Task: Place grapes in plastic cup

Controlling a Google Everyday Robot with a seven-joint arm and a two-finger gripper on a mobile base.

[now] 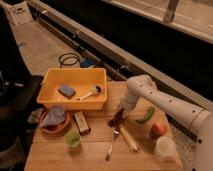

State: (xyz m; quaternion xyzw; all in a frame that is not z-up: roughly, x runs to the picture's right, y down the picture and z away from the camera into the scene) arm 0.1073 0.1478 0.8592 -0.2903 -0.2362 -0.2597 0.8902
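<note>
While gripper (120, 112) is sitting at grapes (115, 122) (grasp: cannot tell), centring on the bunch is looking key before heading to plastic cup (73, 139).

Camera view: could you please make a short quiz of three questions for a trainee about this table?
1. True or false: the grapes lie inside the green cup.
2. Fill in: the sponge lies in the yellow ____.
3. Choose one. The gripper is at: A the sponge, B the grapes, C the green cup.
Key: 1 false; 2 bin; 3 B.
</note>
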